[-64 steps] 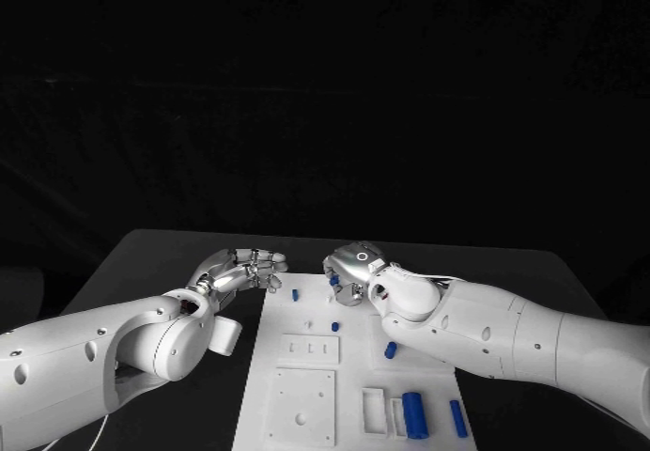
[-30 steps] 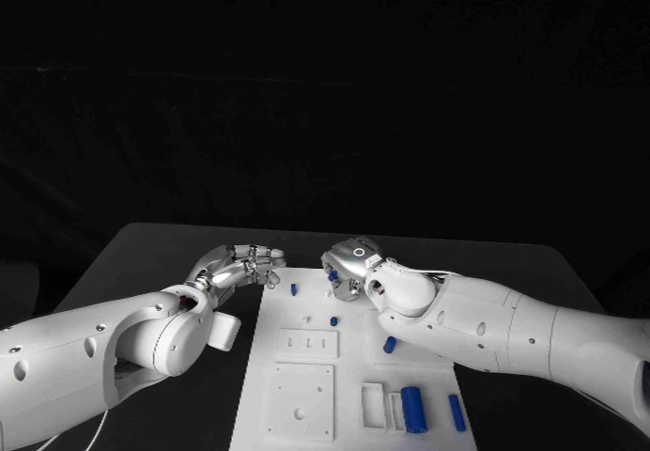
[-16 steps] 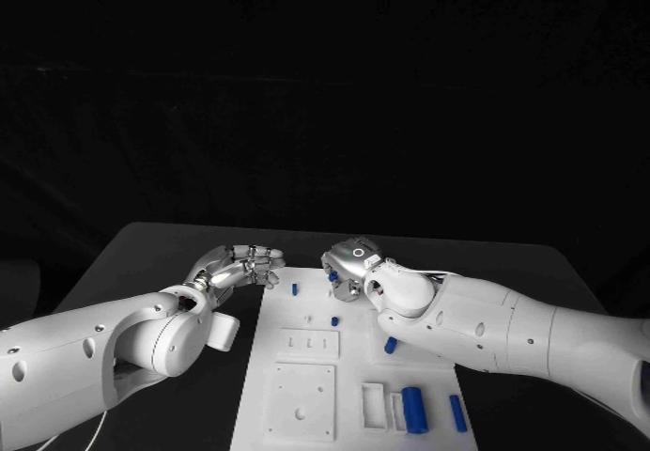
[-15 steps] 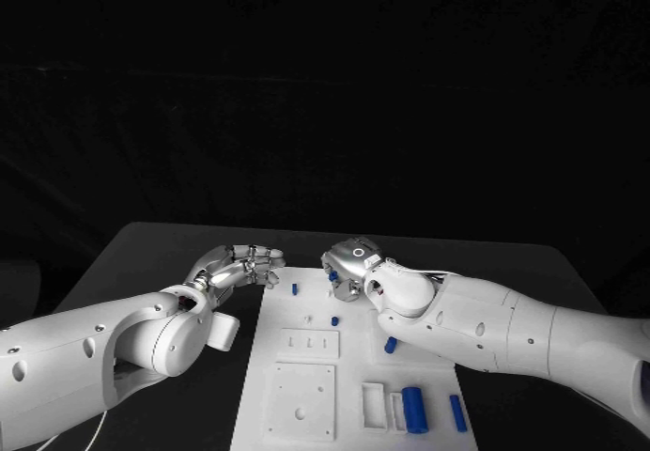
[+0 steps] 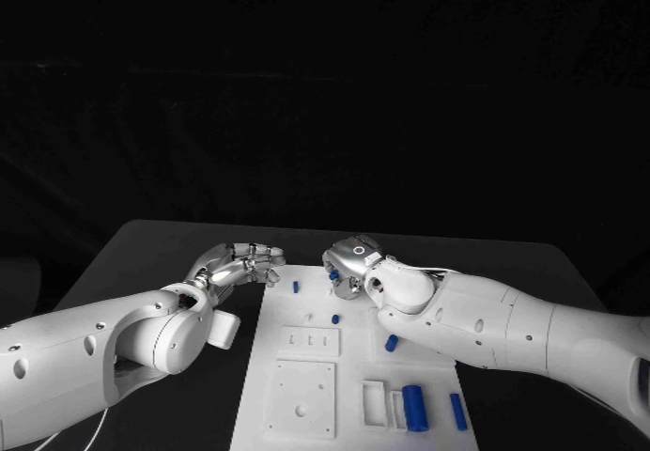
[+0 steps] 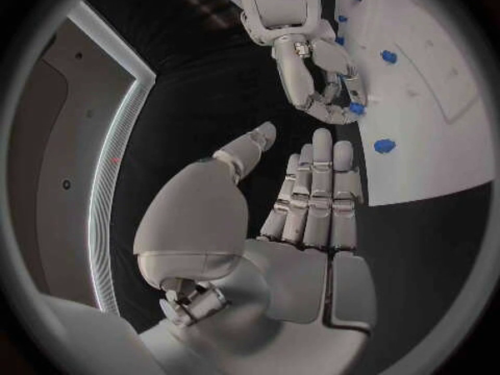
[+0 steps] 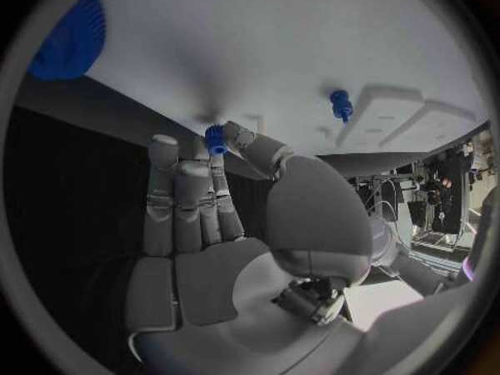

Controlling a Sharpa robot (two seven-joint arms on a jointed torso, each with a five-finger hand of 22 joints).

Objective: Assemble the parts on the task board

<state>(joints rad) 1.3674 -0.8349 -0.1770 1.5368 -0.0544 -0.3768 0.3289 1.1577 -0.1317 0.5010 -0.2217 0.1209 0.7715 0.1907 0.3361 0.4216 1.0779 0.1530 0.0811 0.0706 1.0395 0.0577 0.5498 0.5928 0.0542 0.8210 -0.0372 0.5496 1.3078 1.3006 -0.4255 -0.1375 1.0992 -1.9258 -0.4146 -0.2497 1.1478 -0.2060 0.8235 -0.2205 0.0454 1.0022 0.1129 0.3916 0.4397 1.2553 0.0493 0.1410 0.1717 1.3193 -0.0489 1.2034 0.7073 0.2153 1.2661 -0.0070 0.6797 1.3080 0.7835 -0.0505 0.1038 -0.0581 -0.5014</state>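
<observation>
The white task board lies in the middle of the black table. My right hand hovers over its far edge and pinches a small blue part between thumb and a finger; the same small blue part peeks out beside the hand. My left hand hangs just left of the board's far corner, fingers straight and thumb apart, holding nothing. A blue peg stands near the far left edge of the board, and another blue peg stands further in.
A short blue piece lies mid-board. A thick blue cylinder and a thin blue rod lie at the near right. White raised blocks fill the near left. A blue gear sits on the board.
The whole head picture shifted slightly over two seconds. Both hands stay where they were relative to the board, and the right hand keeps its pinch.
</observation>
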